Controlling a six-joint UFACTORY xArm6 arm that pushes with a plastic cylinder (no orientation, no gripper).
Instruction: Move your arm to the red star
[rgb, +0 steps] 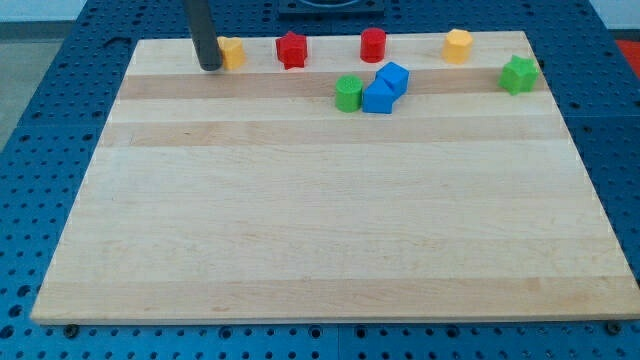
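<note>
Nearest lay two touching blue blocks and a green cylinder, while farther back my tip, bare and holding nothing, touched a yellow block, the red star lying just to the view's right.

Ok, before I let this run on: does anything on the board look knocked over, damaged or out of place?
Nothing stands out. All blocks sit flat along the view's top of the wooden board, none tipped or off the edge. My tip rests against the yellow block, left of the red star. The two blue blocks touch, with a green block beside them.
</note>
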